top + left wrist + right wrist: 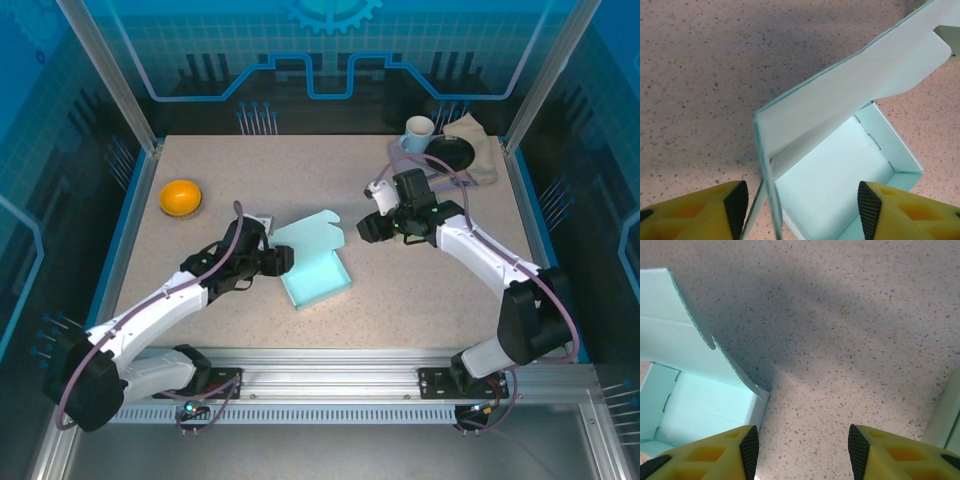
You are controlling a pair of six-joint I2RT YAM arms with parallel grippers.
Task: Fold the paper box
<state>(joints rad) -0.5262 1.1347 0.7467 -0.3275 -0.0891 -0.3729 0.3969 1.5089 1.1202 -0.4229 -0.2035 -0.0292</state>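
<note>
Where the top camera looks down, table (300, 170): speckled beige, with both arms reaching in toward its middle.
Box (318, 278): pale teal open tray near the table's centre; lid (308, 232) raised on the far side.
Left arm (150, 305): stretched low from the near-left base, forearm angled right.
Left gripper (283, 260): at the box's left wall.
Right arm (480, 250): elbow bent at near right, forearm running back and left.
Right gripper (367, 228): just right of the lid, apart from it.
Bowl (181, 196): orange, far left, well apart from the box.
Cup (419, 130), dish (448, 152), cloth (480, 150): grouped at the far right corner.
Left wrist, left gripper (802, 207): jaws wide apart, nothing pinched; a thin box edge stands between the fingers, nearer the left one.
Left wrist, box (840, 170): tray interior open beneath the tilted lid.
Right wrist, right gripper (802, 452): jaws spread, bare table between them.
Right wrist, box (705, 410): at left, its corner just beyond the left finger.
</note>
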